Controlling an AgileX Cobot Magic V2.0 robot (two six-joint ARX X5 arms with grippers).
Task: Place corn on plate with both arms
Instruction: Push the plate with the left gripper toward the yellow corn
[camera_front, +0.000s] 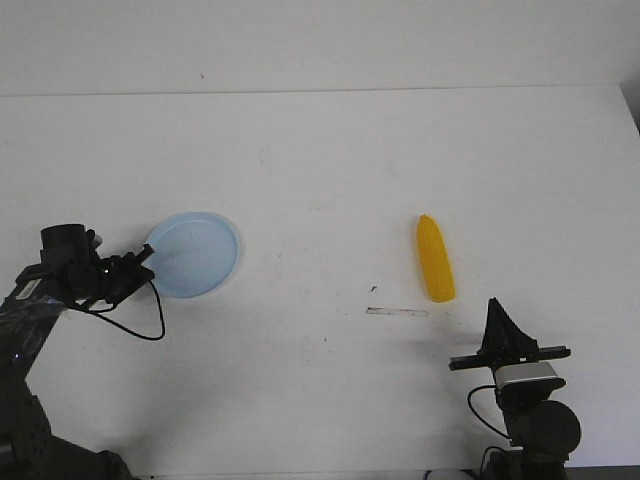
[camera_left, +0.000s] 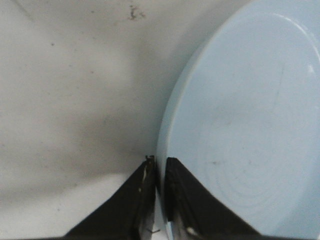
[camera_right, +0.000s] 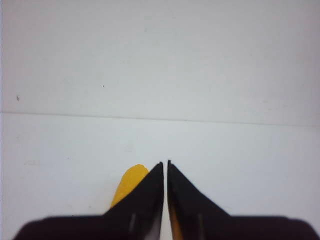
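Observation:
The pale blue plate (camera_front: 195, 255) lies flat on the white table at the left. My left gripper (camera_front: 148, 258) is at its left rim. In the left wrist view the left gripper (camera_left: 160, 160) has one finger outside and one finger over the plate (camera_left: 245, 125), closed on the thin rim. The yellow corn (camera_front: 434, 258) lies on the table right of centre, pointed end away from me. My right gripper (camera_front: 493, 303) is shut and empty, a little nearer than the corn and to its right. In the right wrist view the right gripper (camera_right: 165, 162) partly hides the corn (camera_right: 129, 185).
A thin pale strip (camera_front: 397, 312) lies on the table just in front of the corn. A black cable (camera_front: 140, 322) loops from the left wrist onto the table. The table's far edge (camera_front: 320, 93) meets a white wall.

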